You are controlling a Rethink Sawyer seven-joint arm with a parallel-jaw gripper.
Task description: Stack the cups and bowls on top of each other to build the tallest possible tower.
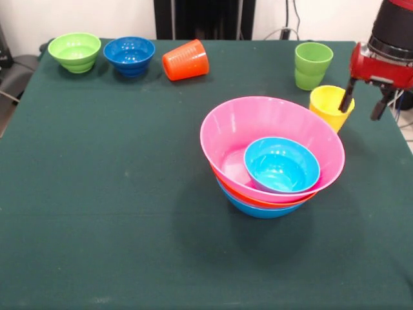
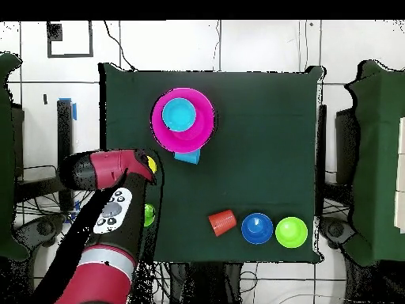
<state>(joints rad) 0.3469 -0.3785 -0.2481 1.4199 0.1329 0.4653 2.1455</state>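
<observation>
The tower stands right of the table's middle: a wide pink bowl nested on an orange bowl and a blue bowl, with the small cyan bowl inside the pink one. The yellow cup stands upright behind it on the right, with the light green cup further back. My gripper is open at the yellow cup's right side; one finger is at the cup's right rim and the other is clear of it. In the overhead view the arm hides most of the yellow cup.
The ribbed orange cup lies on its side at the back, next to the small dark blue bowl and the small light green bowl. The table's right edge is close to my gripper.
</observation>
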